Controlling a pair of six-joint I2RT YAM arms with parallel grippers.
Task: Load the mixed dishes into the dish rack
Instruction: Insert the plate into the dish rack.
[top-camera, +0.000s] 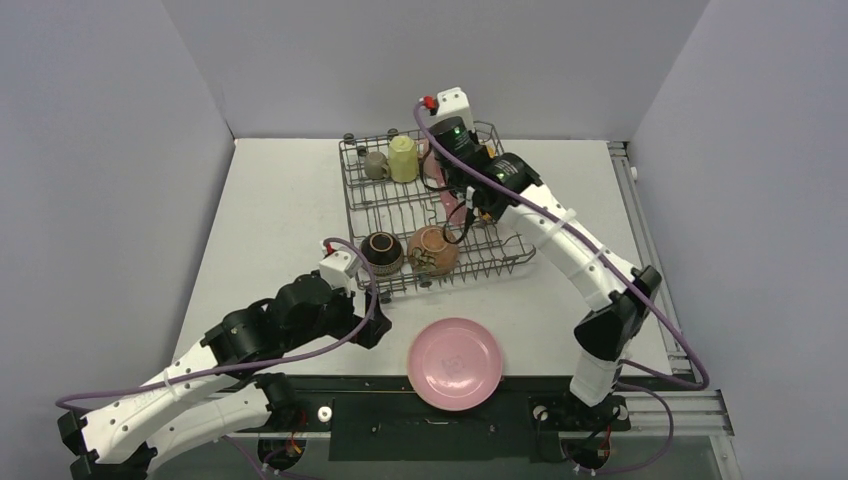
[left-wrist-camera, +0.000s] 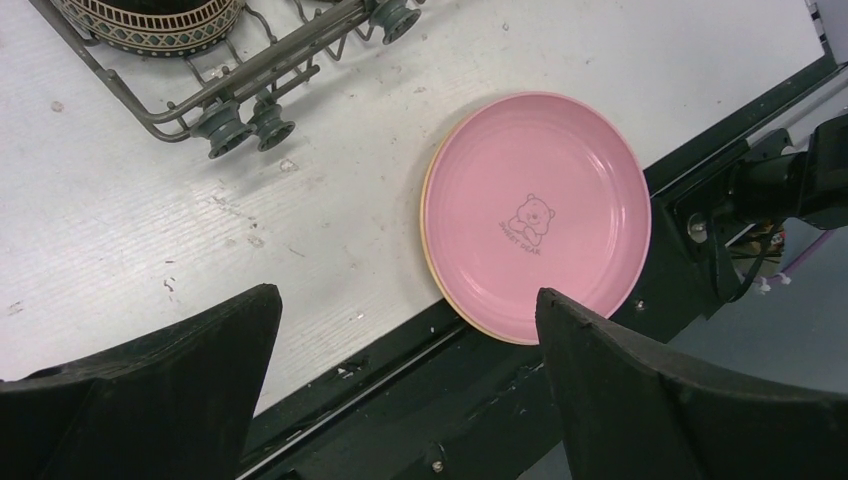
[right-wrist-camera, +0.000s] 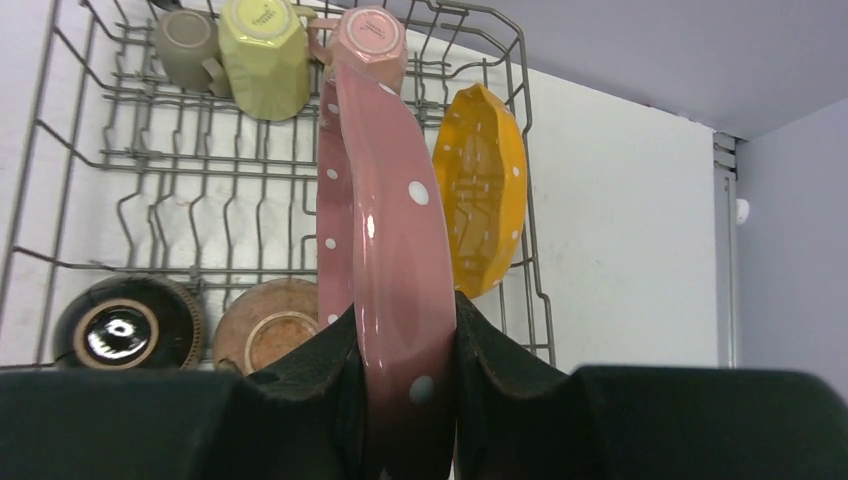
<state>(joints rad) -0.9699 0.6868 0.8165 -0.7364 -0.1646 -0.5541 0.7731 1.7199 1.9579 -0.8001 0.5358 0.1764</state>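
Top view: the dish rack (top-camera: 350, 195) sits on the table (top-camera: 280, 220) toward 12 o'clock. In its 11 o'clock corner stand the grey-olive cup (top-camera: 376, 165) and the pale yellow mug (top-camera: 403, 158). Along its 6 o'clock side are a dark brown bowl (top-camera: 382, 252) and a lighter brown bowl (top-camera: 432, 250). The right fingers (top-camera: 470, 212) are raised high above the rack. The left fingers (top-camera: 372, 325) hover low at 7 o'clock of the rack, near the pink plate (top-camera: 455, 363). That plate lies flat at the table's 6 o'clock edge, overlapping the dark rail.

Left wrist view: the left fingers (left-wrist-camera: 230, 340) are spread wide and grasp nothing. The pink plate (left-wrist-camera: 540, 215), printed with a small bear, lies ahead at 1 o'clock. A corner of the dish rack (left-wrist-camera: 230, 128) and the dark brown bowl (left-wrist-camera: 150, 20) show at 11 o'clock.

Right wrist view: the right fingers (right-wrist-camera: 320, 370) are clenched on the rim of a pink dotted plate (right-wrist-camera: 385, 200), held on edge above the dish rack (right-wrist-camera: 160, 155). Just beside it at 3 o'clock the orange scalloped plate (right-wrist-camera: 480, 190) stands upright in the rack. The pink mug (right-wrist-camera: 370, 35) is at 12 o'clock, with the pale yellow mug (right-wrist-camera: 265, 55) and grey-olive cup (right-wrist-camera: 187, 45) at 11 o'clock. The dark brown bowl (right-wrist-camera: 128, 325) and lighter brown bowl (right-wrist-camera: 268, 325) are at 8 o'clock.
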